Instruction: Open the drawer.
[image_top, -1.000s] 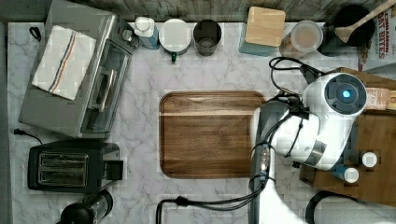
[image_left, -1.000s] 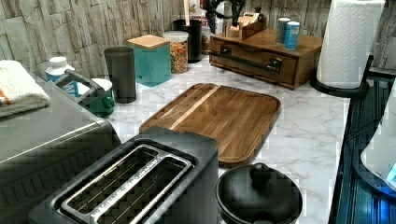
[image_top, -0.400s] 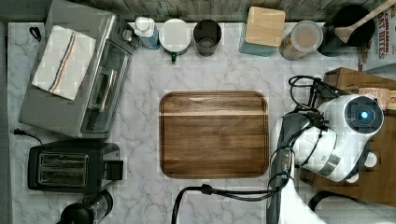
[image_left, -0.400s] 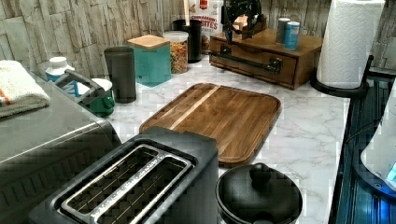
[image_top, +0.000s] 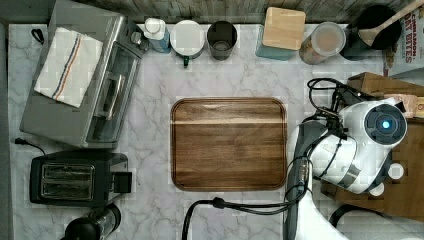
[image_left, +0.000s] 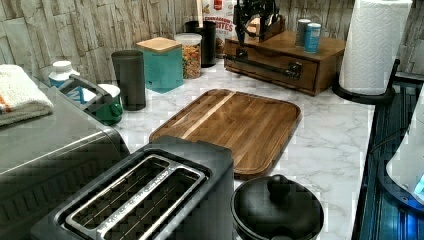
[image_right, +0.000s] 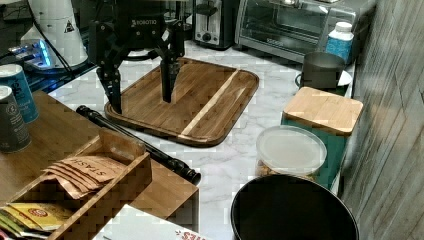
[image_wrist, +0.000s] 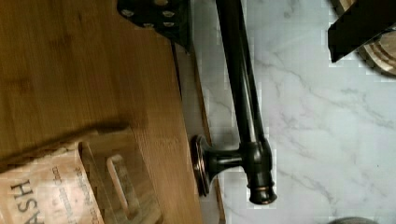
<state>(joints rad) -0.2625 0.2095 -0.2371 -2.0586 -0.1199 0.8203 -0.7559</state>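
Still shut: wide brown wooden drawer (image_left: 280, 67) at the worktop's edge; black two-finger gripper (image_right: 141, 102) spread, above long black bar handle (image_wrist: 243, 98), ungrasped.

The drawer (image_left: 272, 62) is sitting shut in its brown wooden cabinet at the marble table's (image_left: 325, 145) far edge, beside the stone wall, its long black bar handle (image_wrist: 243, 93) running level across the front.

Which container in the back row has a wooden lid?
The teal square canister; its flat light-wood lid sets it apart from the white-lidded clear jar and the open dark cup.
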